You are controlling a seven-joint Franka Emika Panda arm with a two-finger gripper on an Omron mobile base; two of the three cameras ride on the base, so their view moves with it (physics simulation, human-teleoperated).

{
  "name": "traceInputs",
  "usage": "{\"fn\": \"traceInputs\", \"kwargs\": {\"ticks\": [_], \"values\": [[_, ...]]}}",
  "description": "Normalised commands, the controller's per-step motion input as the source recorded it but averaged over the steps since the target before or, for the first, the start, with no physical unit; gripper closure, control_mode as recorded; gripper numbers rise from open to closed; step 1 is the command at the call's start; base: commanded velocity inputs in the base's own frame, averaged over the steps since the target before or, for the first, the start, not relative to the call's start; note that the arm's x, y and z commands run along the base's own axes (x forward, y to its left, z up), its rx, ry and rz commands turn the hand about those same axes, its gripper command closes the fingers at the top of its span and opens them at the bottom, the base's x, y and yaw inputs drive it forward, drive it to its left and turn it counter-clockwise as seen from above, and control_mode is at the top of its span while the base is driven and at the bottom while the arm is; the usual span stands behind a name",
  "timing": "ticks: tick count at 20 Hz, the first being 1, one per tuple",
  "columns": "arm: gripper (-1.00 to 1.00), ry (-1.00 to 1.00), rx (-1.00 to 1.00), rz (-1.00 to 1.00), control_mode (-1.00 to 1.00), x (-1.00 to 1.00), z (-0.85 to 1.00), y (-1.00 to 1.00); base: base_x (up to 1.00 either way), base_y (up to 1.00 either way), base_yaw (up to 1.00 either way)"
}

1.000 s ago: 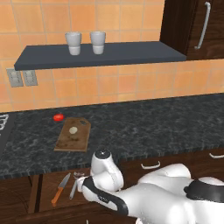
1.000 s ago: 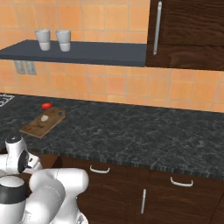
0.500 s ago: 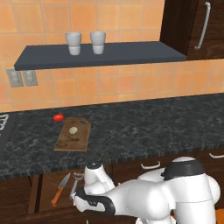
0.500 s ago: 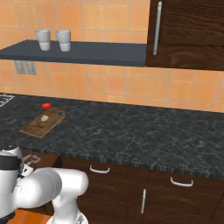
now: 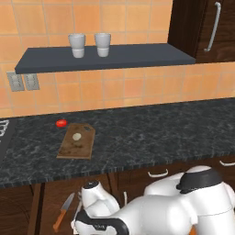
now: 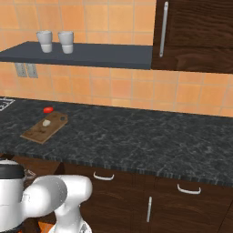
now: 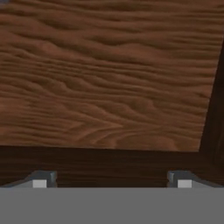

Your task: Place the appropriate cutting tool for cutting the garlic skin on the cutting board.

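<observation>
The orange-handled knife (image 5: 62, 212) lies in an open drawer (image 5: 48, 202) below the counter, blade pointing up and away. On the counter the brown cutting board (image 5: 76, 142) (image 6: 44, 129) carries the pale garlic (image 5: 77, 136) (image 6: 46, 122). My arm bends down into the drawer, its wrist (image 5: 93, 196) just right of the knife. In the hand view my gripper (image 7: 110, 183) is open, fingertips (image 7: 40, 179) wide apart with nothing between them, close to a brown wood-grain surface (image 7: 105, 83).
A small red round item (image 5: 60, 123) sits beyond the board. A grey shelf (image 5: 105, 57) holds two cups (image 5: 77, 45). Wall outlets (image 5: 23, 81) sit at the left and a stove edge (image 5: 3, 128) at the far left. Drawer handles (image 5: 158, 173) line the cabinet fronts.
My wrist has sunk lower and a little left into the drawer beside the knife, while the arm's elbow has swung up at the right. The knife has moved nearer; board and garlic have stayed put.
</observation>
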Motion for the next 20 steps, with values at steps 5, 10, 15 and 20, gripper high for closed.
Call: {"fn": "traceInputs", "kwargs": {"ticks": [5, 10, 15, 20], "values": [[-1.0, 0.0, -0.01, 0.0, -1.0, -0.98, 0.19, 0.0, 0.0, 0.0, 0.0], [-1.0, -0.1, -0.04, 0.01, -1.0, 0.18, 0.43, 0.25, 0.0, 0.0, 0.0], [-1.0, -0.18, 0.0, 0.0, -1.0, 0.65, 0.4, 0.29, 0.0, 0.0, 0.0], [-1.0, -0.04, -0.02, 0.0, -1.0, 0.6, 0.37, 0.45, 0.0, 0.0, 0.0]]}}
